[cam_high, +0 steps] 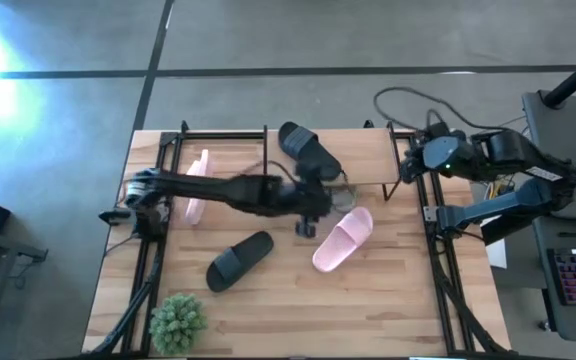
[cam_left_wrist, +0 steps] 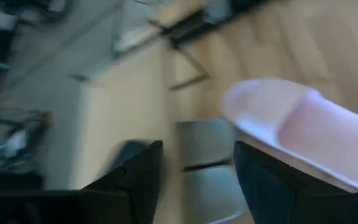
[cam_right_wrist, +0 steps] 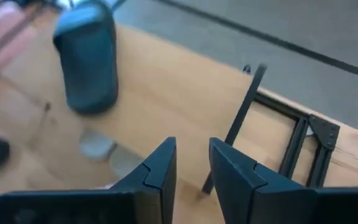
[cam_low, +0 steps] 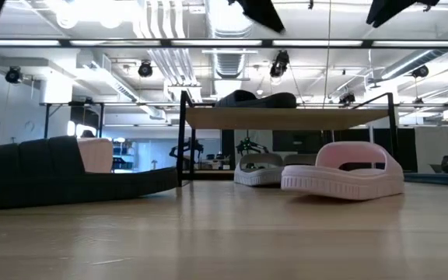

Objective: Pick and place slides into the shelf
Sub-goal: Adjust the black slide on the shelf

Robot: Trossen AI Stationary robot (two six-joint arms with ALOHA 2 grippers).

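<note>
Black slide (cam_high: 308, 150) occupies the shelf (cam_high: 368, 160) top's left; its right lies bare.

2 pink slides (cam_high: 343, 240), 2 black (cam_high: 240, 260), 2 grey (cam_low: 259, 169)

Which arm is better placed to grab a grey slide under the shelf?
Left. Its gripper hangs open right beside the grey slides, while the right gripper sits back at the shelf's far end.

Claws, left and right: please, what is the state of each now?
Left claw: open, empty, above the grey slides.
Right claw: nearly closed, empty, by the shelf.
</note>
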